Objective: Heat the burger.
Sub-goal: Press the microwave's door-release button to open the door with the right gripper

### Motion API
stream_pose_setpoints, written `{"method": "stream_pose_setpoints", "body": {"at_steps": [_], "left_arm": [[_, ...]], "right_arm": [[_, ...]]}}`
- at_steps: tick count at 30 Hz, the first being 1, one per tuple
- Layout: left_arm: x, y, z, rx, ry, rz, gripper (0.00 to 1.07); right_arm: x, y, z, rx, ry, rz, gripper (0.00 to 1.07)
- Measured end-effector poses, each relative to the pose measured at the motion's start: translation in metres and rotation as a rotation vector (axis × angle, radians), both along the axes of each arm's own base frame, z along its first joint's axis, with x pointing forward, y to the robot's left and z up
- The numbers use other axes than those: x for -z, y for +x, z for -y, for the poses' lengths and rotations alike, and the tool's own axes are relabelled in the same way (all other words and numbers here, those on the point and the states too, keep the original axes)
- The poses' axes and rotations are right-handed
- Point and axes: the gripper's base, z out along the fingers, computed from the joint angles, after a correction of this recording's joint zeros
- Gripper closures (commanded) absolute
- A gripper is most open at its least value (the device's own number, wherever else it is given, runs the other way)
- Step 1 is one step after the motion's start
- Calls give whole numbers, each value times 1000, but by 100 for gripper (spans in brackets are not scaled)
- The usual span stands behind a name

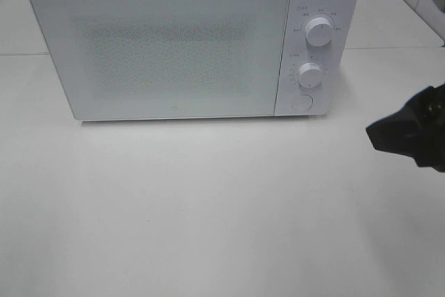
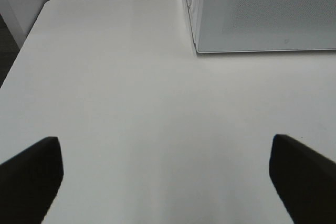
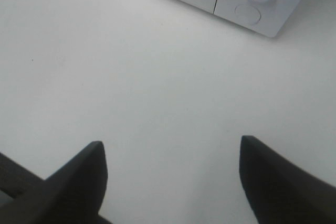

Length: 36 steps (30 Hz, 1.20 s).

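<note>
The burger shows in none of your three views, and you cannot tell whether it sits behind the closed, frosted door of the boxy white microwave oven (image 1: 181, 39). That oven stands toward the far edge of the plain white worktop (image 1: 208, 206), its door facing you. Its control panel on the right carries a round white upper knob (image 1: 318, 33), a round white lower knob (image 1: 310, 74) and a flat round button (image 1: 301, 102) below them. Your black right gripper (image 1: 410, 133) hangs at the worktop's right edge, nearer than the panel and apart from it; its wrist view shows the jaws spread with only bare surface between them. Your black left gripper (image 2: 165, 182) appears only in its own wrist view, jaws at their widest and holding nothing, over the worktop near the oven's left front corner.
</note>
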Motion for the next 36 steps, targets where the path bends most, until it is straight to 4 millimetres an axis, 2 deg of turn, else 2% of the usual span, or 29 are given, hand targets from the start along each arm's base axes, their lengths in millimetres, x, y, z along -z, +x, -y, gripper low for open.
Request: {"method": "stream_pose_setpoints", "body": {"at_steps": [5,6,10,14,16,18,21,23,27,29,36], "left_arm": [[0,0,0,0,0,0,7],[0,0,0,0,0,0,7],[0,0,0,0,0,0,7],[0,0,0,0,0,0,7],[0,0,0,0,0,0,7],[0,0,0,0,0,0,7],[0,0,0,0,0,0,7],[0,0,0,0,0,0,7],[0,0,0,0,0,0,7],[0,0,0,0,0,0,7],[0,0,0,0,0,0,7]], "right_arm": [[-5,-17,11,5,-22,-33,31],[-9,-27,17,8,-25,-31,27],[-16,-41,26,12,-19,5,27],[-27,-68,44,26,35,108,29],[-26,-73,48,43,47,123,29],[-15,-89,63,139,53,145,31],[-12,-94,67,170,56,155,31],[-7,-107,75,242,74,207,31],[-6,-118,80,289,91,261,31],[-3,-132,84,347,123,329,31],[11,-145,87,412,156,376,31]]}}
